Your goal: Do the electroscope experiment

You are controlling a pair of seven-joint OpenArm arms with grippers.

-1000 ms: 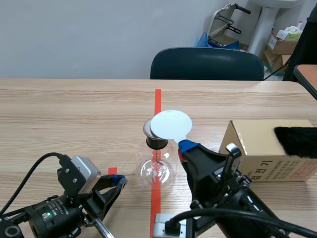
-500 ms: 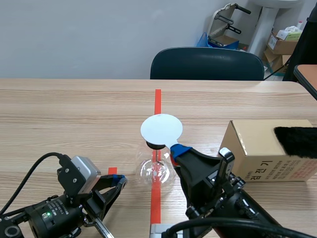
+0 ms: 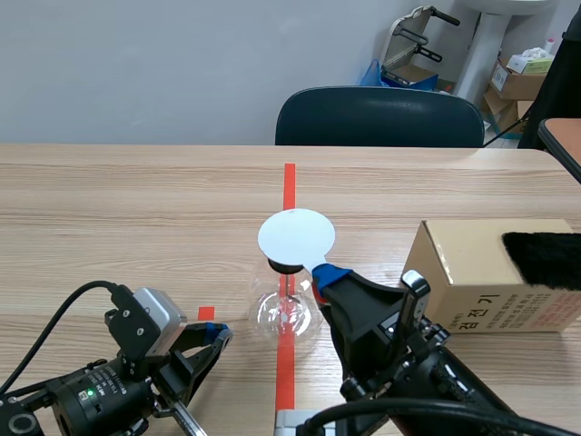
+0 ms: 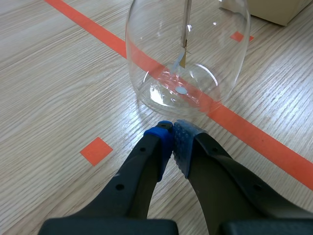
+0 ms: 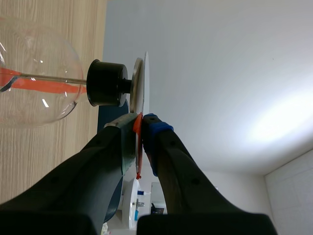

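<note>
The electroscope is a clear glass flask (image 3: 289, 311) with a black stopper, standing on the red tape line at the table's middle. My right gripper (image 3: 327, 272) is shut on the red handle of a white disc (image 3: 296, 236), which it holds flat over the flask's top and hides the metal plate. In the right wrist view the white disc (image 5: 145, 81) shows edge-on against the metal plate (image 5: 137, 85) above the stopper (image 5: 105, 83). My left gripper (image 4: 172, 139) is shut on nothing, low on the table, just short of the flask (image 4: 188, 54). Foil leaves (image 4: 182, 58) hang inside.
A cardboard box (image 3: 477, 277) stands to the right of the flask, with a black fur piece (image 3: 545, 259) lying over its top. A dark chair (image 3: 379, 116) stands behind the table's far edge. The left gripper (image 3: 216, 334) sits near the front left.
The right gripper has carried the white disc leftward and over the flask's top, hiding the metal plate. It has held still for the last half second. The left arm has not moved.
</note>
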